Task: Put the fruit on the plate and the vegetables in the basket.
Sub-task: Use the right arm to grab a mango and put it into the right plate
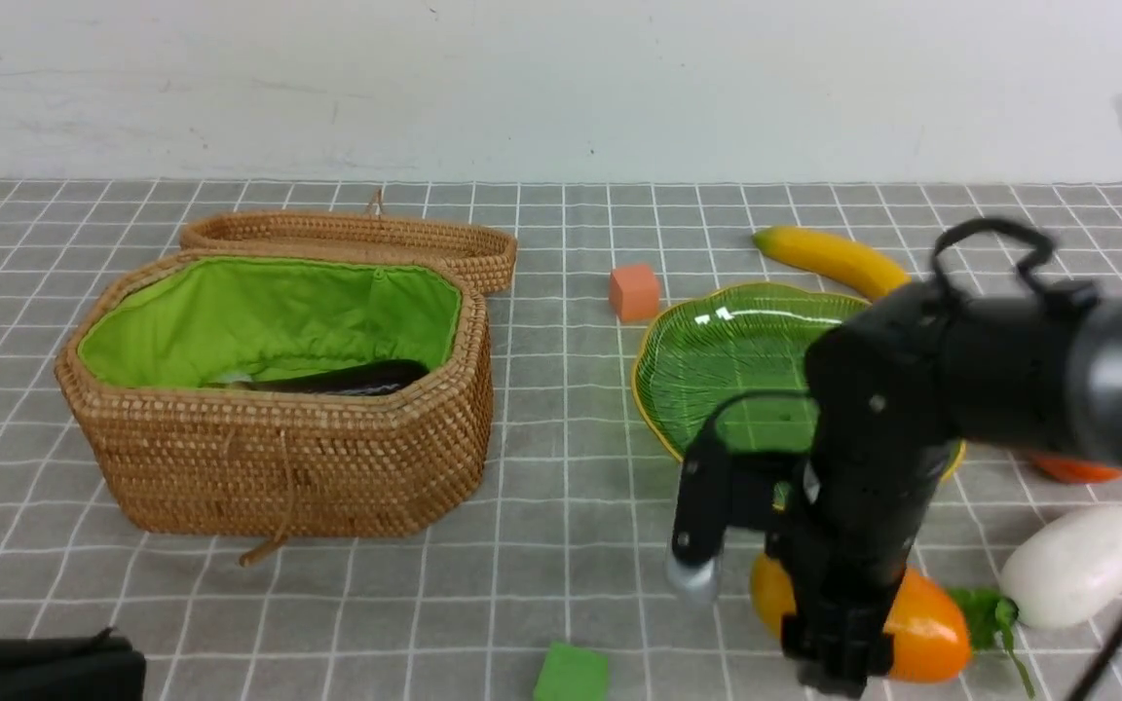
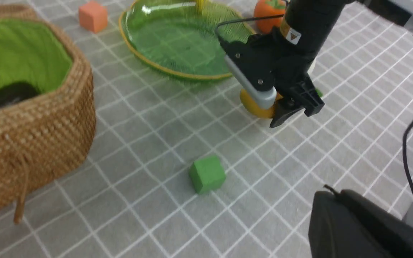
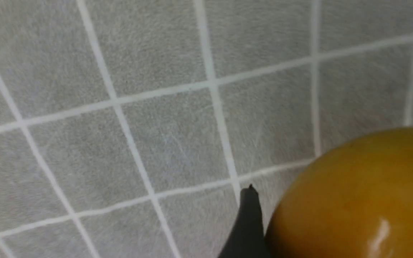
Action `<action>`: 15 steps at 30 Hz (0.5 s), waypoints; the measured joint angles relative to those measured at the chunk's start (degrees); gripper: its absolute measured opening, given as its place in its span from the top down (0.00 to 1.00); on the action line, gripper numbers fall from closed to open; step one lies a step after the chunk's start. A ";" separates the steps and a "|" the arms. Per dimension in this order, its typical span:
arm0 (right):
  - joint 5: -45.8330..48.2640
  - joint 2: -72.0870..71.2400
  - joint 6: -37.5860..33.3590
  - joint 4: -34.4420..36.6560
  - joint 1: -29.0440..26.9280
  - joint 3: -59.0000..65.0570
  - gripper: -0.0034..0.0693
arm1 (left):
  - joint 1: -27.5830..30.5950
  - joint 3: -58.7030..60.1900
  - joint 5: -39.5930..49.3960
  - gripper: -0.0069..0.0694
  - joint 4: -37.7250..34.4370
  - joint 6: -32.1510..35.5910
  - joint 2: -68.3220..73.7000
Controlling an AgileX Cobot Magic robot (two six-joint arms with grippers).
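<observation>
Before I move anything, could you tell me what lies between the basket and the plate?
In the front view, the orange cube lies between basket and plate, nearer the plate.

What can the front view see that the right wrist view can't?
Only the front view shows the basket, eggplant, plate, banana, radish and both cubes, orange and green. The right wrist view adds no new thing. Both show the mango, the tiled surface and part of the right gripper.

Three fruits (image 1: 931,638), two cubes (image 1: 635,292), one eggplant (image 1: 361,378), one radish (image 1: 1077,567), one plate (image 1: 717,360), one basket (image 1: 298,467).
</observation>
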 joint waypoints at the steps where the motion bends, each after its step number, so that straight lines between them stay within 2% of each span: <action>1: 1.13 -2.57 3.61 0.06 0.00 -1.03 0.20 | 0.00 0.00 -0.88 0.93 -0.24 0.29 0.00; 4: -0.46 -5.83 12.04 0.35 -1.12 -4.26 0.20 | -0.02 0.00 -2.74 0.93 -0.89 2.69 0.00; 8: -12.16 -4.36 26.28 0.70 -6.49 -9.58 0.20 | -0.12 0.00 -4.49 0.93 -2.05 4.37 0.00; 11: -21.89 2.50 36.67 0.41 -12.13 -13.08 0.20 | -0.12 0.00 -5.52 0.93 -2.51 4.49 0.10; 15: -24.42 11.06 39.52 0.23 -15.25 -16.76 0.20 | -0.12 0.00 -5.73 0.93 -2.56 4.49 0.10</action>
